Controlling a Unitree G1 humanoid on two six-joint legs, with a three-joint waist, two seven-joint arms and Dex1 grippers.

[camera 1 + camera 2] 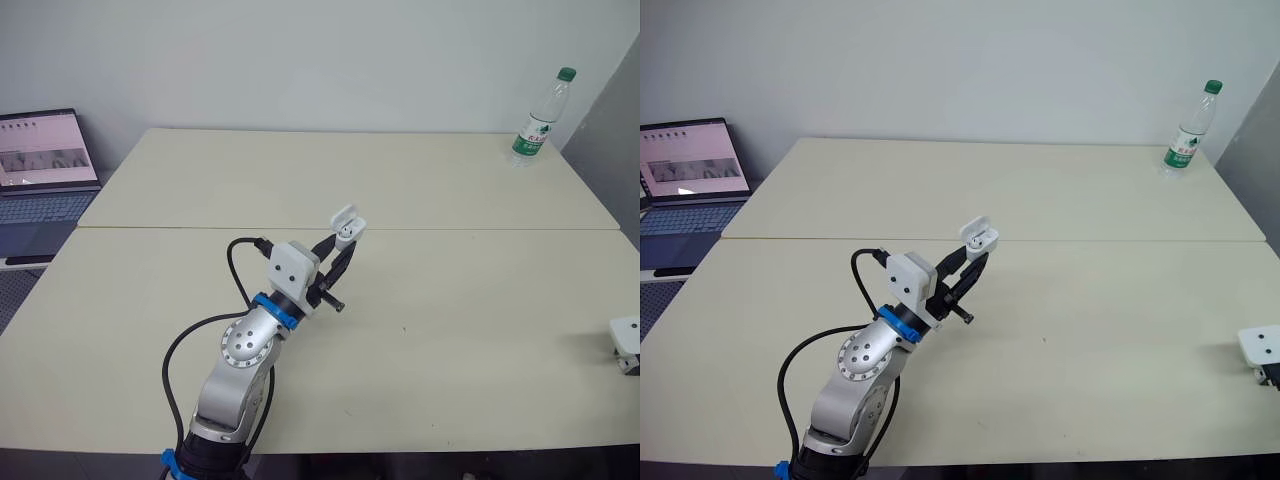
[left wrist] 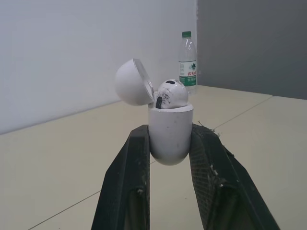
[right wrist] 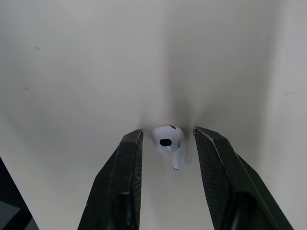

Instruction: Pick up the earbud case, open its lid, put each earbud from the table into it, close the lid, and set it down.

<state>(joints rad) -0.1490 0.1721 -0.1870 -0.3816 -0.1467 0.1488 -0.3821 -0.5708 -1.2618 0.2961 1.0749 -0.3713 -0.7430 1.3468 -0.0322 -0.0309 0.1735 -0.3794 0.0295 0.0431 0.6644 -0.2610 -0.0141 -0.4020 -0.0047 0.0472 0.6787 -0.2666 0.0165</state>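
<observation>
Earbud case (image 2: pixel 168 132) sits clamped in the left gripper (image 1: pixel 343 246), raised over the middle of the table (image 1: pixel 450 330), lid (image 2: pixel 132 81) open, one earbud (image 2: pixel 170 94) already seated; the second earbud (image 3: pixel 168 139) lies on the table's near right side between the spread fingers of the right gripper (image 3: pixel 169 133) — not yet grasped; insertion, closing and set-down remain; the far-right bottle (image 1: pixel 540 120) has a green label — its writing is unreadable.
</observation>
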